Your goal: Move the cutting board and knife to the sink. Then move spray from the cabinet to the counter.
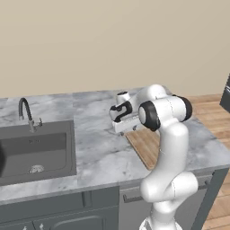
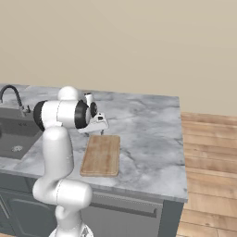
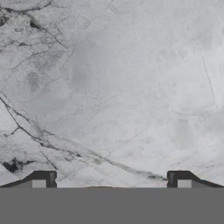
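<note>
**Open gripper over bare marble, just behind the board**

The white arm's two-finger gripper (image 3: pixel 111 180) hangs above the grey-white marble-veined counter (image 2: pixel 148 125) with its dark fingertips (image 3: pixel 45 178) spread wide and nothing between them — veined stone lies beneath. In the right base view the hand sits just past the far short edge of the flat rectangular light-brown wooden cutting board (image 2: pixel 101 155), which lies flat on the counter near its front edge; the arm's elbow hides part of the board in the left base view.

Well to the left, the dark grey rectangular sink (image 1: pixel 38 152) is set into the counter, a round drain (image 1: pixel 36 169) in its floor and a thin black arched faucet (image 1: pixel 26 113) behind it. I cannot make out anything else in the basin. Dark grey base cabinets (image 1: pixel 63 211) run below, and a light wooden plank floor (image 2: pixel 208 162) lies to the right. No writing is legible anywhere.
</note>
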